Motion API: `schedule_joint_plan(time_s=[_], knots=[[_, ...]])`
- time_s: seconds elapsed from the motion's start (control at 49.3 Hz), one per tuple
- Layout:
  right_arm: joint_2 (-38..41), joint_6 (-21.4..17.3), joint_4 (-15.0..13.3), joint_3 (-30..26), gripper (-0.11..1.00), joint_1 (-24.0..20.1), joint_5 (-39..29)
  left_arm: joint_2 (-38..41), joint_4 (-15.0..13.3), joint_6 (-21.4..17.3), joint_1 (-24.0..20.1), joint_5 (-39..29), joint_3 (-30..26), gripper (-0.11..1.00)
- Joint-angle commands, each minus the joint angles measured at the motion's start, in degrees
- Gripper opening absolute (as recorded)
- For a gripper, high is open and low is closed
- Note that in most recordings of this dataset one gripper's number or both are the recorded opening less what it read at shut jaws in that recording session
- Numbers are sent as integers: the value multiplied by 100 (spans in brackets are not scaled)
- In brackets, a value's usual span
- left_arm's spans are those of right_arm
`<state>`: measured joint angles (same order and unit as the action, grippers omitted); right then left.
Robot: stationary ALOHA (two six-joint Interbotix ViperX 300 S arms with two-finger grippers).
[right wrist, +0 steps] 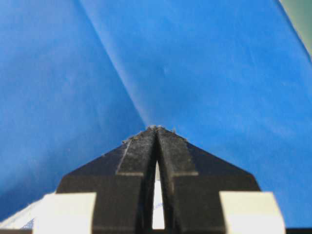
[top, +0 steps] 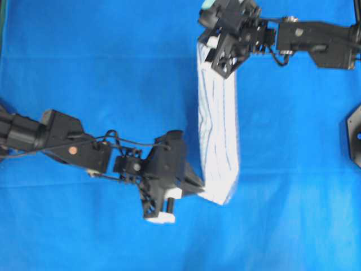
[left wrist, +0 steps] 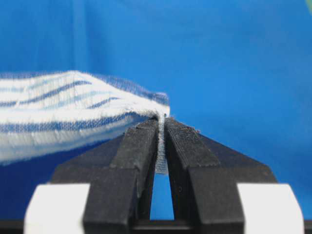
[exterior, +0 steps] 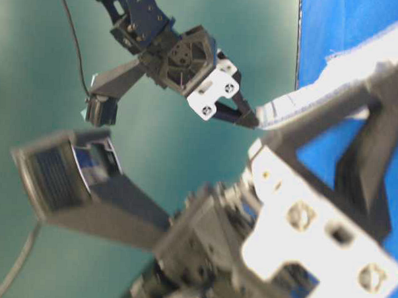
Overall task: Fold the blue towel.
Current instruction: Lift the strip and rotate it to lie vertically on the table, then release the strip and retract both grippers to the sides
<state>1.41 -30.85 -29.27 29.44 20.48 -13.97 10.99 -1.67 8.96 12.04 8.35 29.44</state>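
Striped towel [top: 219, 130] lifted between both end effectors.
Left end effector [left wrist: 161, 127] clamps one corner; right end effector [right wrist: 156, 130] apparently pinches the opposite end, above blue-covered desk [top: 113, 68].

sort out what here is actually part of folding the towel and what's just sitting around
Part of the job:
- blue towel, white with blue stripes, held between both grippers
- left gripper, shut on one end of it
- right gripper, shut on the other end

Just there:
- plain blue cloth covering the table
- black base at the right edge of the overhead view
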Motion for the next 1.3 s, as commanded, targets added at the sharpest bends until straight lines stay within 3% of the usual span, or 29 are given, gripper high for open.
schedule_joint_plan(time_s=[0.0, 0.447, 0.508, 0.609, 0.65, 0.731, 0.832, 0.873, 1.076, 1.279], knots=[[-70, 9, -9, -141, 1, -9, 44, -272, -9, 18, 0, 149, 79, 4], [-62, 35, -18, -149, 1, 0, 176, -220, -9, 18, -26, 158, 105, 5], [-62, 53, -26, -149, 1, 0, 193, -211, -9, 18, -35, 158, 105, 13], [-62, 141, -26, -141, 2, -9, 229, -220, -9, 18, -35, 149, 114, 37], [-70, 202, -26, -141, 7, -9, 246, -237, -9, 18, -35, 123, 123, 47], [-105, 264, -26, -141, 31, -9, 255, -308, 0, 18, -35, 44, 176, 60], [-229, 334, -35, -105, 60, -9, 255, -527, 0, 18, -35, -246, 290, 62], [-308, 360, -35, -88, 65, -9, 255, -659, 0, 18, -53, -439, 360, 62], [-826, 413, -26, 202, 59, -9, 255, -1591, 0, 35, -149, -1230, 844, 62], [-1529, 352, -26, 853, 59, -70, 360, -2566, 0, 18, -615, -1239, 1424, 62]])
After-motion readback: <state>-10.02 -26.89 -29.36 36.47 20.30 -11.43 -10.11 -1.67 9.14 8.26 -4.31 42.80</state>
